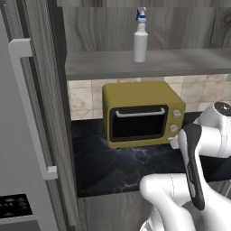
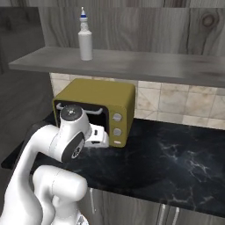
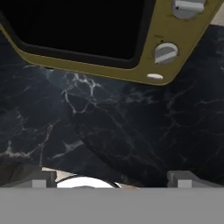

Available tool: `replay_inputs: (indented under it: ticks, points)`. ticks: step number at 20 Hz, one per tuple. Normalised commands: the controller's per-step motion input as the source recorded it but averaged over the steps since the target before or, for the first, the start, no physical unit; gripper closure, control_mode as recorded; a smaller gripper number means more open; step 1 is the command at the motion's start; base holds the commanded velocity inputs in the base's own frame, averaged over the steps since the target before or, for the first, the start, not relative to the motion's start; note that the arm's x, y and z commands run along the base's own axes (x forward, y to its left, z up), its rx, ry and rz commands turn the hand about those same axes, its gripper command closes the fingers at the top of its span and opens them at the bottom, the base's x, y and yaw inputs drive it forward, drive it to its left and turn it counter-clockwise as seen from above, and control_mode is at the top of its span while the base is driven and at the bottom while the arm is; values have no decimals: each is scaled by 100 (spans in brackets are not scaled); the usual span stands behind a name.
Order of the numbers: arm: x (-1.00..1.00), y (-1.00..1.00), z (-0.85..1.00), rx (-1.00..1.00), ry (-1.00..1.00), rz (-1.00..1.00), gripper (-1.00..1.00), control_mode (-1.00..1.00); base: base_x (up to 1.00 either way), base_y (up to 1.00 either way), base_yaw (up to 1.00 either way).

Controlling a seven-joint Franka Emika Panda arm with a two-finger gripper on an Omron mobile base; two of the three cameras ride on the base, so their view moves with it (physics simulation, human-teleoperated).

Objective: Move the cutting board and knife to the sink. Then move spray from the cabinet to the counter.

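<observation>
The white spray (image 1: 140, 37) (image 2: 85, 38) with its blue-and-white nozzle stands upright on the grey shelf of the cabinet (image 1: 99, 64) (image 2: 149, 65), above the yellow oven. My gripper (image 3: 111, 180) (image 2: 99, 139) hangs low over the black veined counter (image 3: 131, 127) (image 1: 113, 164) (image 2: 176, 160), just in front of the oven's lower right corner. Its fingers (image 3: 40, 179) stand wide apart with nothing between them. The spray is well above the gripper. The cutting board, the knife and the sink are out of view.
A yellow oven (image 1: 143, 113) (image 2: 94, 105) (image 3: 148, 65) with a black door and two knobs sits on the counter under the shelf. A tall grey fridge (image 1: 22, 135) with a long handle stands at the left. Beige tiles back the counter.
</observation>
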Motion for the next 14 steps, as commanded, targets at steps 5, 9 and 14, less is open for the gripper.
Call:
replay_inputs:
  ticks: [5, 9, 14]
  points:
    - [-3, 6, 38, 0, -26, 0, -100, -100, 0, 0, 0]
    - [-6, 8, 48, 0, -24, 0, -100, -100, 0, 0, 0]
    - [-5, 8, 53, 0, -13, 0, -100, -100, 0, 0, 0]
